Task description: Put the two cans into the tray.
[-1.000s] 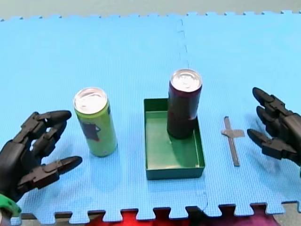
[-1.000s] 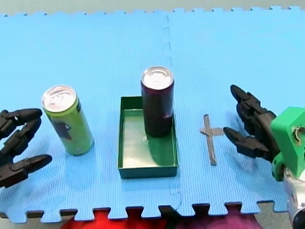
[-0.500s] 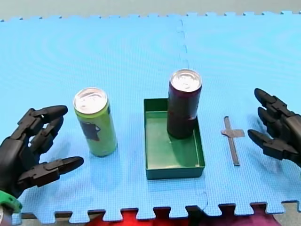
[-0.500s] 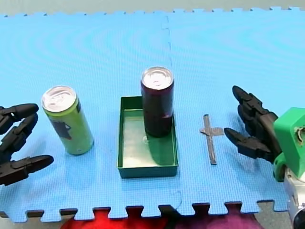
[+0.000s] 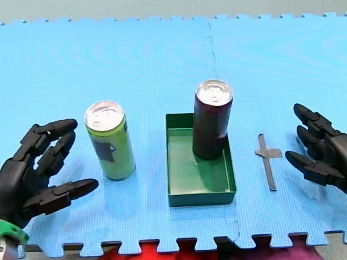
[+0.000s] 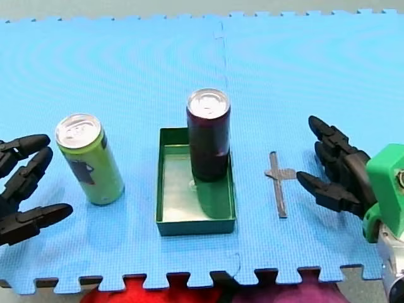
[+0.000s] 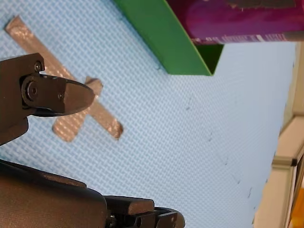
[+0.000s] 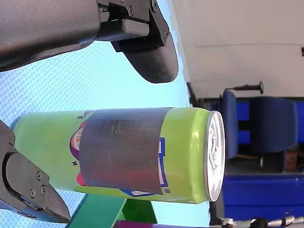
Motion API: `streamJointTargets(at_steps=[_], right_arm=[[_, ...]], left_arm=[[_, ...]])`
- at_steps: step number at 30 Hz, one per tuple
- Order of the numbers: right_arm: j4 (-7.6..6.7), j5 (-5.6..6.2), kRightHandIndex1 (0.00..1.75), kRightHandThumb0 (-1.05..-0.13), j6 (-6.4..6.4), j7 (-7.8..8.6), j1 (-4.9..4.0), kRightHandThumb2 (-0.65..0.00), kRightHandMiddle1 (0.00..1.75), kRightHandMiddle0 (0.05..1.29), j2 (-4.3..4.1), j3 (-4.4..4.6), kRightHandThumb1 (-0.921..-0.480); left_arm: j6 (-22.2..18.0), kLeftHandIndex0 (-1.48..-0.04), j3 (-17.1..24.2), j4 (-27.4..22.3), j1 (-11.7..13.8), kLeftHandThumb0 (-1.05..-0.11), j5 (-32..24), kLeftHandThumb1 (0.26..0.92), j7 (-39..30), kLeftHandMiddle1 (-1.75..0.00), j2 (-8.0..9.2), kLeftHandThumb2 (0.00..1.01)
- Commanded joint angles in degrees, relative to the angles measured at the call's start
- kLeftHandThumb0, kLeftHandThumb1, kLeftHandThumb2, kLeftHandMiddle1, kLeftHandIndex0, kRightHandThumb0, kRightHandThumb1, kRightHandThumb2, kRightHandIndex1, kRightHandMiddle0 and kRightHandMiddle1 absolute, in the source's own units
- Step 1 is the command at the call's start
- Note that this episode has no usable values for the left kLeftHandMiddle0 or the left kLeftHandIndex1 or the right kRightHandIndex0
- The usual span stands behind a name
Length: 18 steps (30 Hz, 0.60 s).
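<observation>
The lime-green can [image 5: 110, 140] stands upright on the blue foam mat [image 5: 135, 59], near the green tray [image 5: 200, 197] but outside it on its left, so it is the one left to move. The dark red can [image 5: 212, 122] stands inside the tray at its far end, leaving the near part free, likely room for the second. The left robot hand [image 5: 38, 173] is near the green can, empty and facing it, seemingly set for a side grasp. The right robot hand [image 5: 320, 157], also empty, is beyond a grey tape cross [image 5: 267, 160], apart from the tray.

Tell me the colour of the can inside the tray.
The can is dark purple; first head view.
</observation>
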Motion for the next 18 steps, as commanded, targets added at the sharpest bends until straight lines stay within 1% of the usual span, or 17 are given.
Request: streamJointTargets(at_steps=[1,7,13,18], right_arm=[[0.04,-0.08,0.00,-1.048,-0.14,-0.25,-0.26,-0.329,0.00,0.09,-0.17,0.03,-0.921],[0.15,-0.24,0.00,-1.048,-0.17,-0.58,-0.32,-0.327,0.00,0.09,-0.17,0.15,-0.921],[0.37,-0.30,0.01,-1.048,-0.11,-0.67,-0.58,-0.329,0.00,0.09,-0.13,0.17,-0.921],[0.51,-0.38,0.01,-1.048,-0.14,-0.80,-0.75,-0.332,0.00,0.09,-0.07,0.22,-0.921]], left_arm=[[-0.5,-0.07,0.3,0.5,-0.3,-0.736,-0.1,0.574,0.1,-0.05,-0.04,0.00],[-0.9,-0.06,0.4,1.2,-0.8,-0.741,0.2,0.578,0.2,-0.04,-0.10,0.00],[-1.6,-0.06,0.0,3.0,-2.2,-0.748,1.0,0.578,0.9,-0.03,-0.65,0.00],[-1.9,-0.05,0.1,3.9,-2.9,-0.755,1.1,0.580,0.9,-0.02,-0.60,0.00]])
